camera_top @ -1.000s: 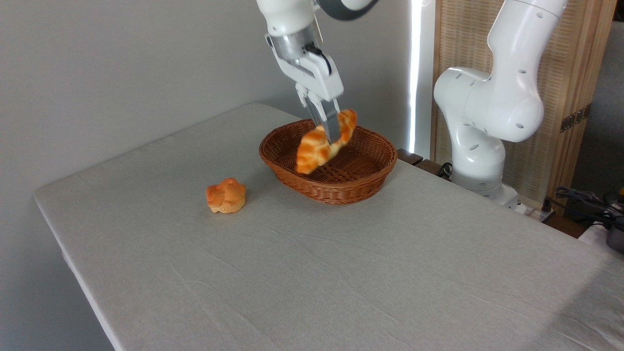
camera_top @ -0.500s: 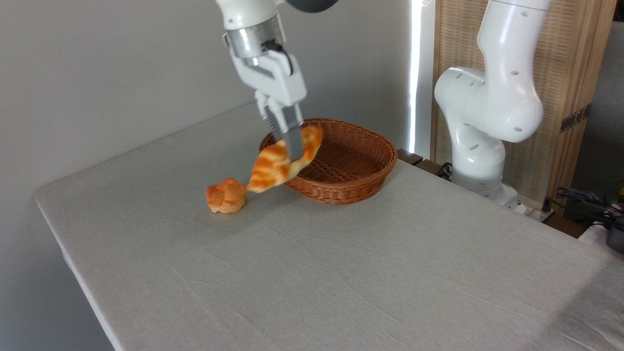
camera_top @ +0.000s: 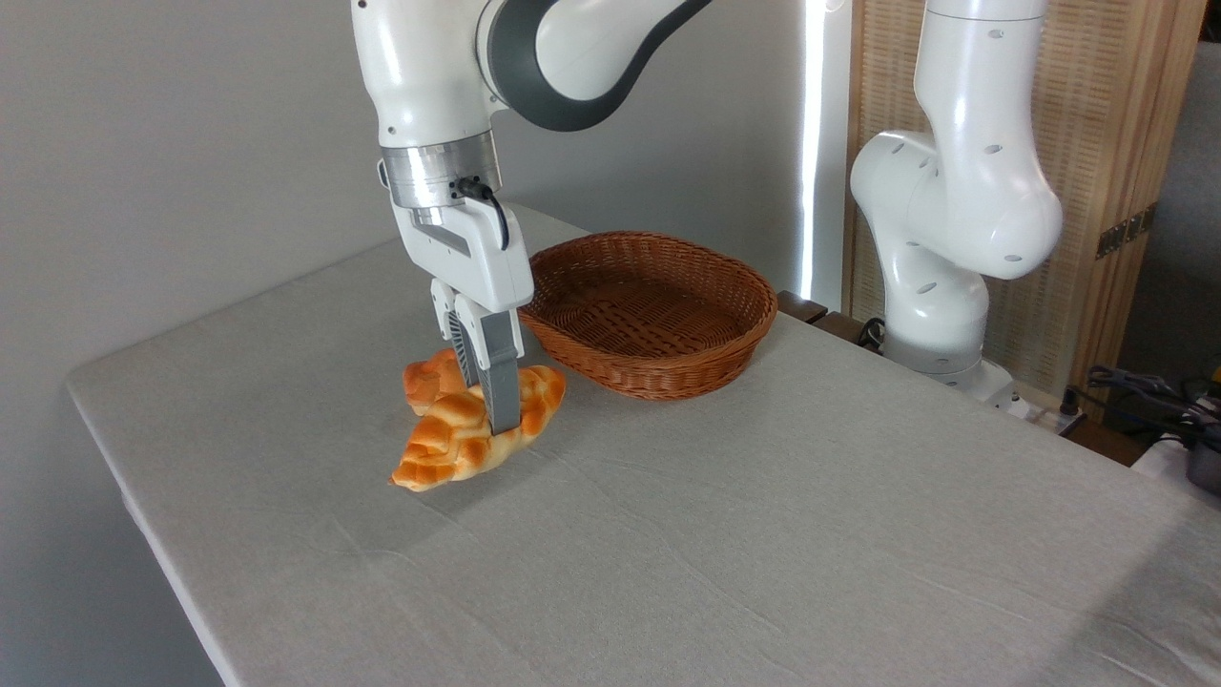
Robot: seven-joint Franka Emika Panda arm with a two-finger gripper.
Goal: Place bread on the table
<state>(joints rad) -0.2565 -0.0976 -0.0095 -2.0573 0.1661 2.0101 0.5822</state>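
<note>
Left of the basket (camera_top: 649, 315), the gripper (camera_top: 496, 420) is clamping the bread (camera_top: 458, 444) mid-loaf, low end still a little above the table (camera_top: 763, 534), risking it rolling onto the small bun (camera_top: 426, 375) just behind on release.

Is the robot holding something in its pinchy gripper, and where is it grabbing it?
Yes. The gripper holds the long braided bread, pinched across its middle, a bit nearer the right end. The bread is still a little above the table.
</note>
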